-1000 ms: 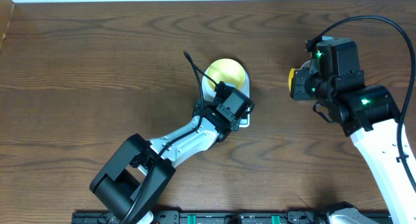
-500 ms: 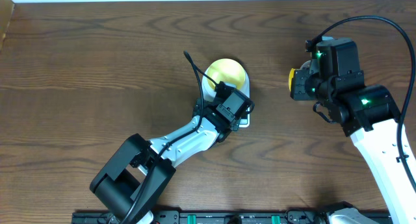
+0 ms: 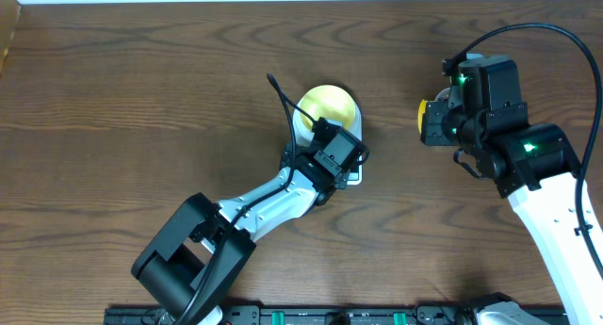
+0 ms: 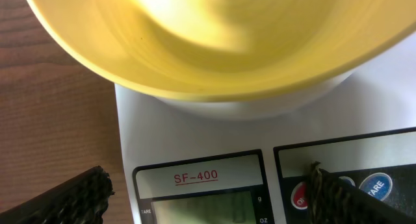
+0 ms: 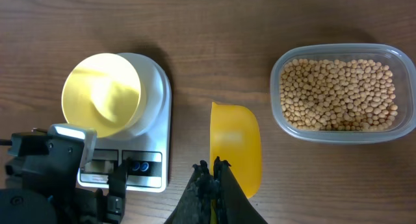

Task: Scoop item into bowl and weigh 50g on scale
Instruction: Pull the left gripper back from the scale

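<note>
The pale yellow bowl (image 3: 328,106) (image 4: 221,42) (image 5: 101,94) stands on the white scale (image 4: 195,133) (image 5: 156,120) and has nothing in it. My left gripper (image 3: 345,169) (image 4: 208,201) is open and straddles the scale's left edge, one fingertip (image 4: 344,198) over the red button and the other (image 4: 65,198) off to the left over the wood. My right gripper (image 3: 433,122) (image 5: 213,169) is shut on the handle of a yellow scoop (image 5: 235,143), which hangs unloaded above the table between scale and tub. The item (image 5: 337,94), many tan beans, fills a clear tub.
The clear plastic tub (image 5: 390,130) sits to the right of the scoop in the right wrist view; in the overhead view the right arm (image 3: 528,165) covers it. The left arm (image 3: 245,212) reaches in diagonally from the front edge.
</note>
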